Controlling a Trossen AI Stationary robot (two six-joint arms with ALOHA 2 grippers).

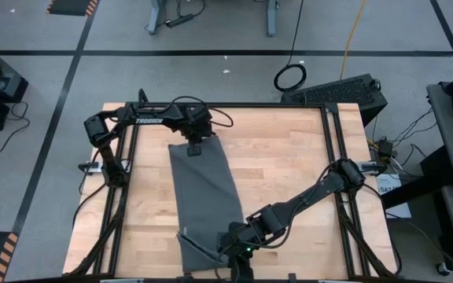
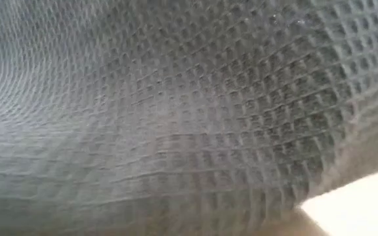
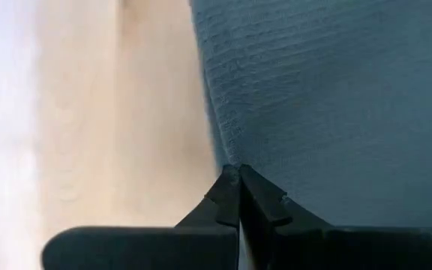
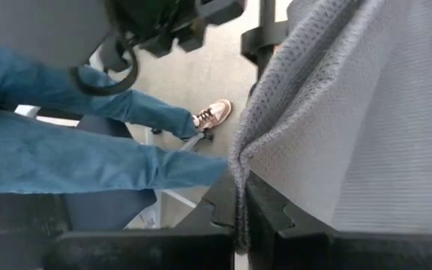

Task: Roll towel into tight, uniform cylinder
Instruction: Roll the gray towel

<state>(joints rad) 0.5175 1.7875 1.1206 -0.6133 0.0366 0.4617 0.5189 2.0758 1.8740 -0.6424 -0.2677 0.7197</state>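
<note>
While the towel [image 1: 204,196] lies as a long flat strip down the table [image 1: 289,181], pinched at its far end by the left gripper [image 1: 194,148] and at its near end by the right gripper [image 1: 228,253], either thin pinch could slip, leaving the roll loose or skewed.

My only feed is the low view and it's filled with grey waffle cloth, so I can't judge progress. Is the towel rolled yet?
Observer: No. From above, the dark grey waffle-weave cloth towel lies as a long flat strip on the wooden table, unrolled.
Operator: Where are the claws?
Observer: The left claw is at the strip's far end, the right claw at its near end by the table's front edge.
Operator: Are they gripping it?
Observer: Yes. Each wrist view shows dark fingers shut on a towel edge; the right claw's pinch lifts the cloth into a fold.
</note>
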